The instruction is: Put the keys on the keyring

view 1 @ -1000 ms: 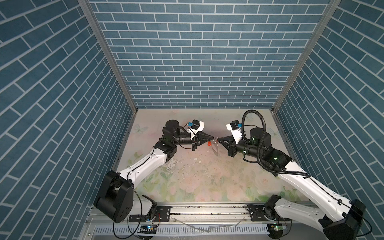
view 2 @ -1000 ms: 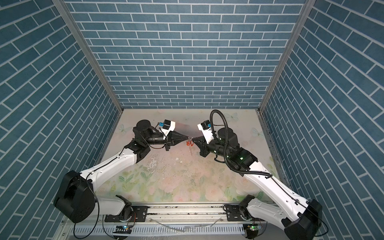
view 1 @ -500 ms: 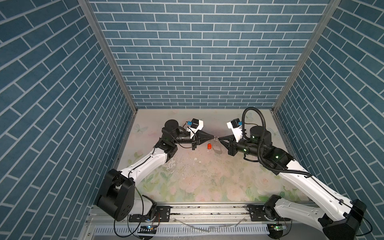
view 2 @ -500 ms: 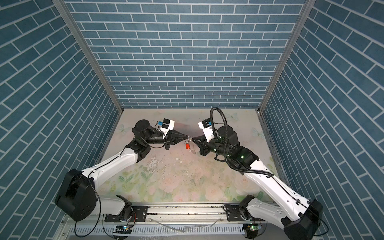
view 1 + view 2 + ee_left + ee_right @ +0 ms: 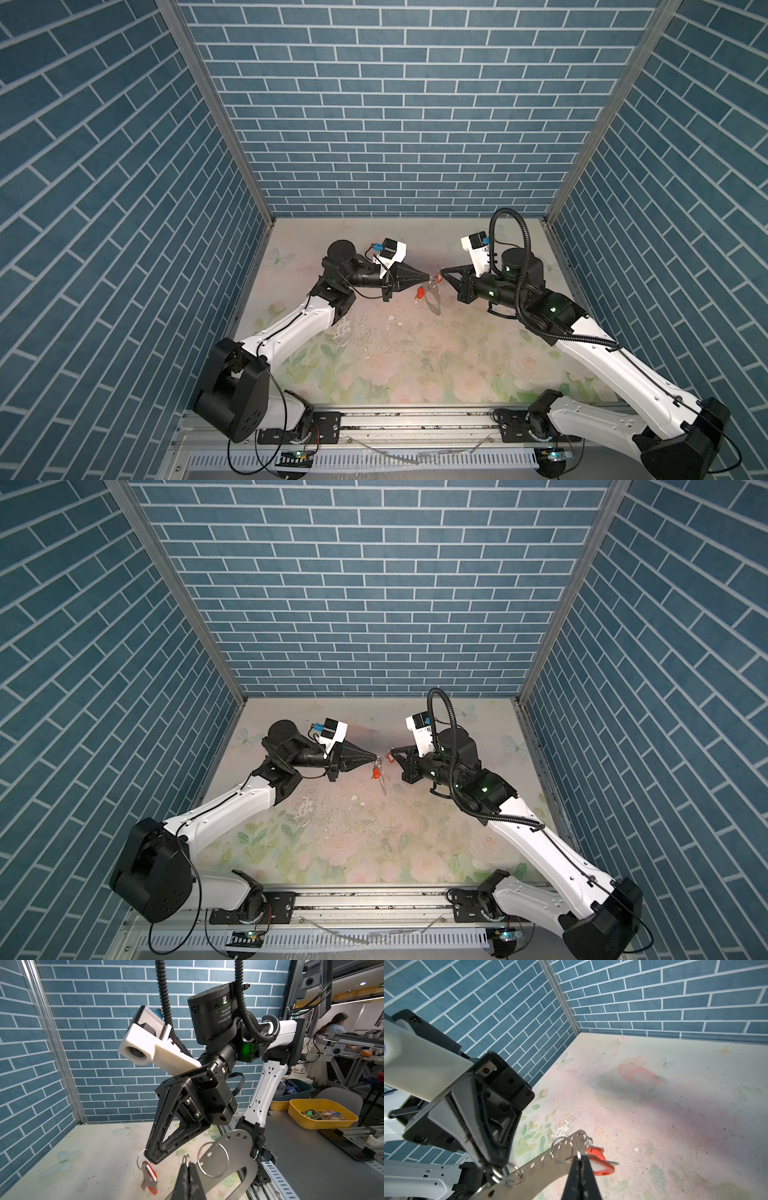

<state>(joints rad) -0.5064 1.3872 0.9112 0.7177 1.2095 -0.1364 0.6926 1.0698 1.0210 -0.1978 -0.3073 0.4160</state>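
Keys (image 5: 148, 1173), small silver metal ones with orange-red oblong plastic tags, hang clear of the pale floral tabletop (image 5: 374, 357). One hangs from a thin wire ring pinched at the tip of the right gripper (image 5: 152, 1160), whose black fingers are pressed together on that ring.

Right arm: reaches in from the near right corner, claw pointing left. Left arm: reaches in from the near left corner, claw pointing right. The two tips stand almost nose to nose above the far middle of the table.

Left gripper (image 5: 188, 1165): fingers together, clamped on a small wire ring at the edge of the keyring (image 5: 241, 1153), a flat grey metal elongated loop with a row of holes. The keyring hangs from that grip, off the table, below the two tips.

In a top view one orange tag sits just left of the keyring, and a second orange spot shows at the right claw's tip. Whether the left key's ring passes through the keyring cannot be told.
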